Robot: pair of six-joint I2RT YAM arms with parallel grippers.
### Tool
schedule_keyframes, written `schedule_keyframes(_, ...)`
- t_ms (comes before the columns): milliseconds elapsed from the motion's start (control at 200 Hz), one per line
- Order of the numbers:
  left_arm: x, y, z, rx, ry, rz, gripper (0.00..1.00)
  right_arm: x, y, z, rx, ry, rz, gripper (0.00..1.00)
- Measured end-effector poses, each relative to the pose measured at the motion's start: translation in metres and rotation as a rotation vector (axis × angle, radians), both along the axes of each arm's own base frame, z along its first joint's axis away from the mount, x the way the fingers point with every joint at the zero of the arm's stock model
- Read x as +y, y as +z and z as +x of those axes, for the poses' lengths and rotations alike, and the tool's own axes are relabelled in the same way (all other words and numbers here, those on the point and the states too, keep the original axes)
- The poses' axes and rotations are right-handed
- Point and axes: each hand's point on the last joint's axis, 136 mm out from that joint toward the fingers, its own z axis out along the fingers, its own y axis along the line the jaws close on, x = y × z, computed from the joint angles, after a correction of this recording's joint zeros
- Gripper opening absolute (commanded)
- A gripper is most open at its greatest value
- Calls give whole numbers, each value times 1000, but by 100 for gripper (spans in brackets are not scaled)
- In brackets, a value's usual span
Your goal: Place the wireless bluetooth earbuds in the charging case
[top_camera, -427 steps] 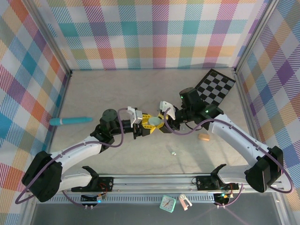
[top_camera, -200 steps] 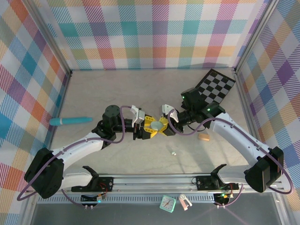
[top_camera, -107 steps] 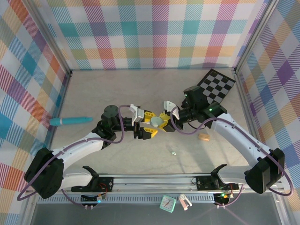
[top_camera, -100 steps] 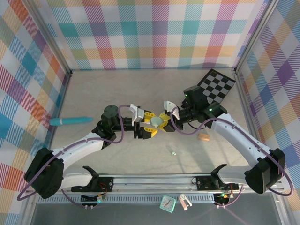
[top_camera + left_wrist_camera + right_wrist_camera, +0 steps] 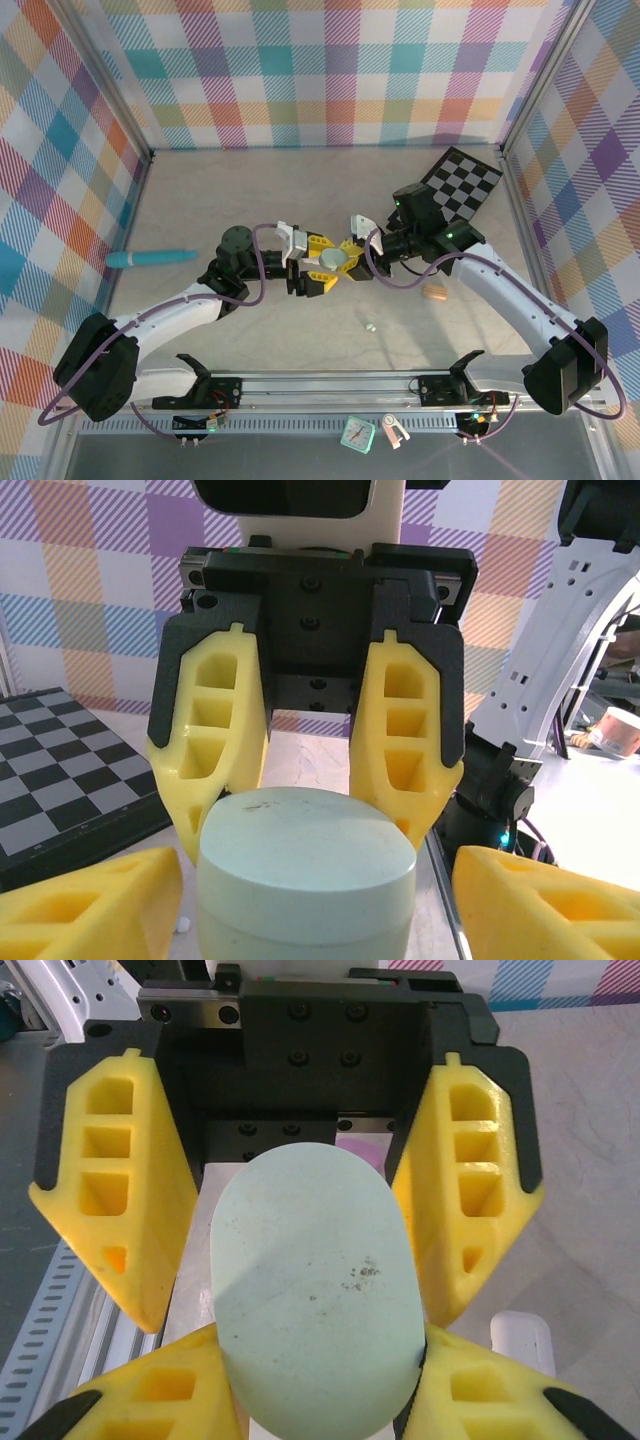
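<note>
Handover of closed mint-green pebble-shaped charging case (image 5: 305,865).
Right fingers (image 5: 405,750) clamp it; left fingers (image 5: 95,905) gape alongside; opening it probably comes next.

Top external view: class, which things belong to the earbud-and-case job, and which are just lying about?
Job in hand: mint green charging case, gripped by the right tool; loose earbud on the table.
Lying about: checkerboard; teal pen; small tan piece.
</note>
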Motion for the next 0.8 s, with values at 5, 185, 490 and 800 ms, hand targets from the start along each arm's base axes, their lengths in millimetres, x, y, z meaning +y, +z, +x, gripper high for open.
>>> schedule_keyframes(5,0,0,0,1,0,0,74,0,0,0,0,0,0,26)
schedule_keyframes(185,0,-1,1,-2,10,1,70,-2,3,-2,-9,0,6,26)
schedule_keyframes(490,1,-2,2,-5,20,2,60,-2,1,-3,-7,-1,4,25)
schedule_keyframes(800,1,-1,0,-15,13,1,48,-2,1,-3,-7,-1,4,25)
